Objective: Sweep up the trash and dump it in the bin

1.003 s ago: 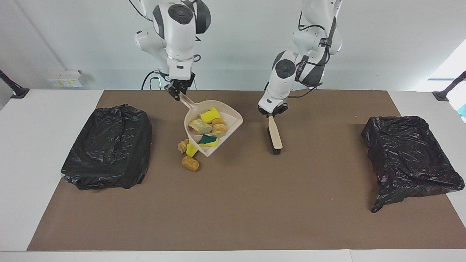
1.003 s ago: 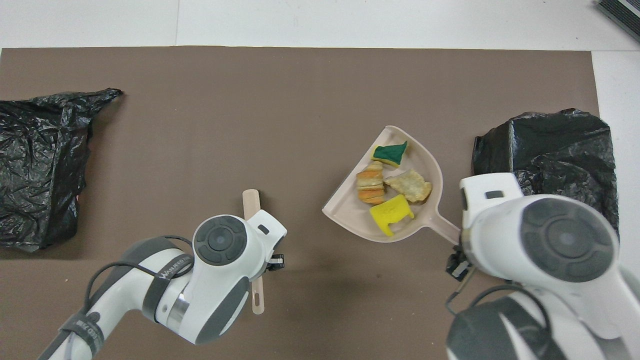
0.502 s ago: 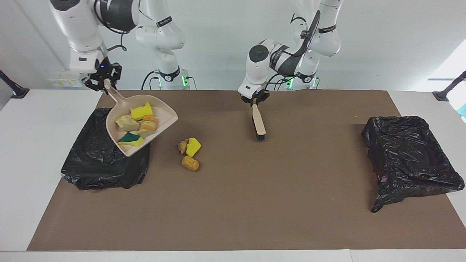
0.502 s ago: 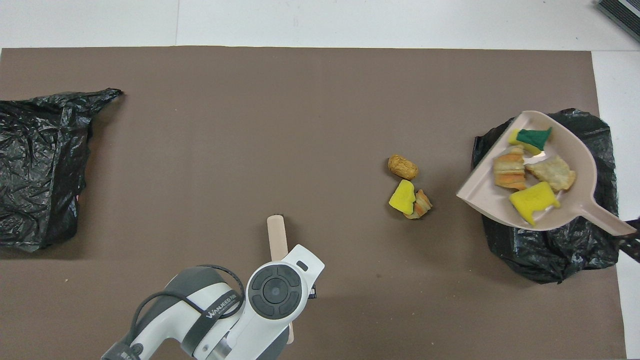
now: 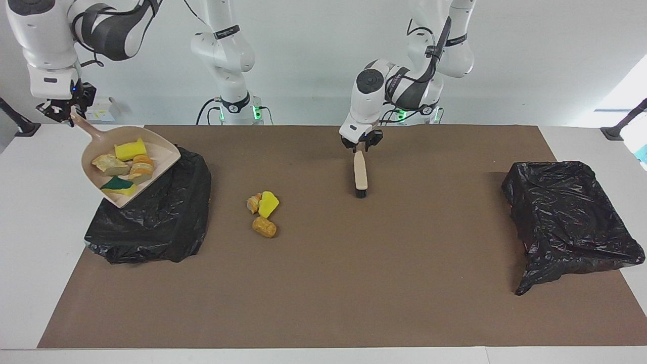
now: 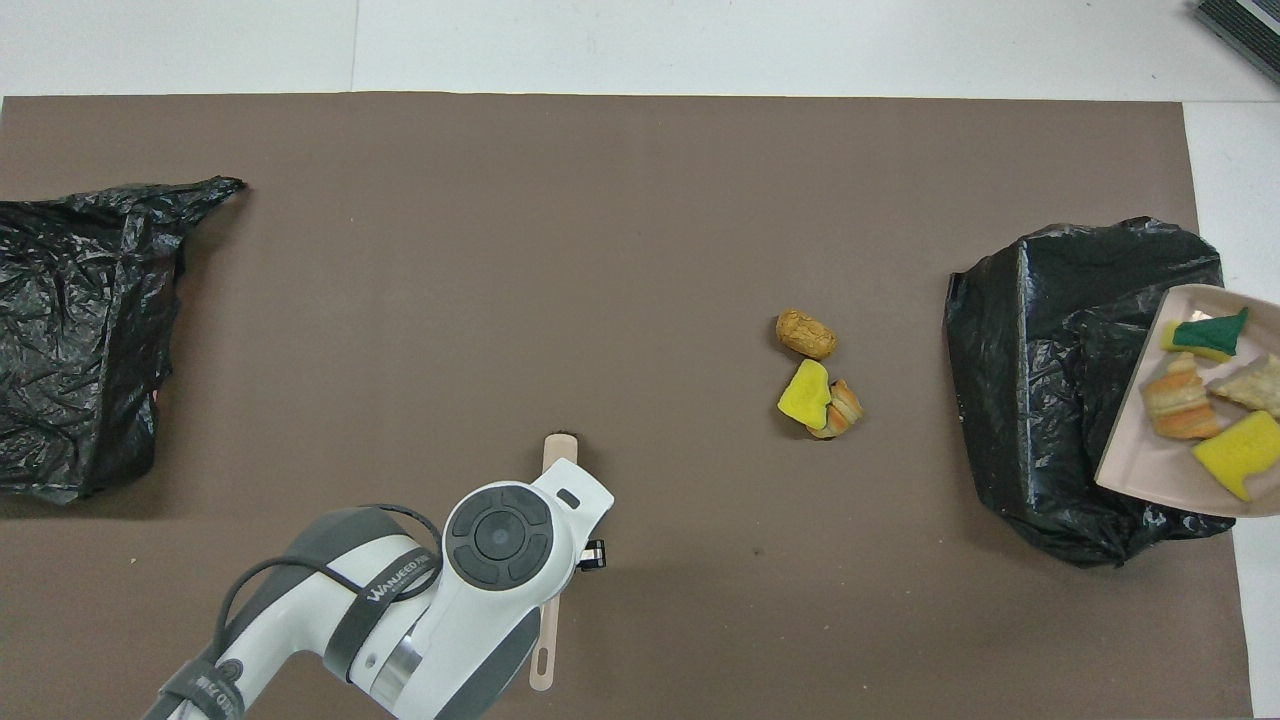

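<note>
I log the dustpan [image 5: 129,169] raised over the bin [image 5: 151,222] at the right arm's end of the bench, handle clamped in my right gripper [image 5: 63,112], four trash bits aboard. Three more trash bits [image 5: 264,212] lie beside that bin, toward the brush [image 5: 360,177]; left gripper [image 5: 361,146] over its handle, grip unclear.
</note>
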Controlling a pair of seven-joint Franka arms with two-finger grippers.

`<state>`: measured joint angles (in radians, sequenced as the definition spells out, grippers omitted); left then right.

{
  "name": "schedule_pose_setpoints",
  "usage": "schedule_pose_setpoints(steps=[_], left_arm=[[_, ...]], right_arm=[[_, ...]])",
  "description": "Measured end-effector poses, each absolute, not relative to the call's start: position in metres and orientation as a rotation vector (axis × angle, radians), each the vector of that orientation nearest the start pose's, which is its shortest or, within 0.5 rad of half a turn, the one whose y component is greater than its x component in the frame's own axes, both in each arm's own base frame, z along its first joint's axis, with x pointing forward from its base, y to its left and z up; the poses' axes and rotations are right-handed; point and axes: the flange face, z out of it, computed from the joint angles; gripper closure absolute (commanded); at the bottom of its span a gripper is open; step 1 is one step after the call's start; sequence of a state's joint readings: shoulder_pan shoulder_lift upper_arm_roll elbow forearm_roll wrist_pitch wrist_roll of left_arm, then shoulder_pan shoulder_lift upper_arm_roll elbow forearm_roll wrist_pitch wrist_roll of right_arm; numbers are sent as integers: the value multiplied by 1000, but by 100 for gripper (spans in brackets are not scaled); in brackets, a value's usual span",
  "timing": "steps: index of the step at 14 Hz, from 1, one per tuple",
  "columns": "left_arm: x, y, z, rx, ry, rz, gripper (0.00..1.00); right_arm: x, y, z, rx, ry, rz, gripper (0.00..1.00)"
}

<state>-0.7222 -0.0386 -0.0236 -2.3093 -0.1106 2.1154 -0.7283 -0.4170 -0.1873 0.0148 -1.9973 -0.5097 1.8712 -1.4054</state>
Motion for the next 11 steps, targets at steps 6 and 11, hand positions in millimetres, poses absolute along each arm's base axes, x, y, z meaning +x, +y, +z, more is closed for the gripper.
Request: schedule_pose_setpoints(steps=[6, 11], left_arm=[[448, -268, 404, -3187, -125, 140, 0], [510, -170, 468, -3212, 9, 147, 0]], right_arm=[[487, -175, 547, -2710, -2215, 870, 100], [497, -152, 542, -2392, -2549, 1091, 100]])
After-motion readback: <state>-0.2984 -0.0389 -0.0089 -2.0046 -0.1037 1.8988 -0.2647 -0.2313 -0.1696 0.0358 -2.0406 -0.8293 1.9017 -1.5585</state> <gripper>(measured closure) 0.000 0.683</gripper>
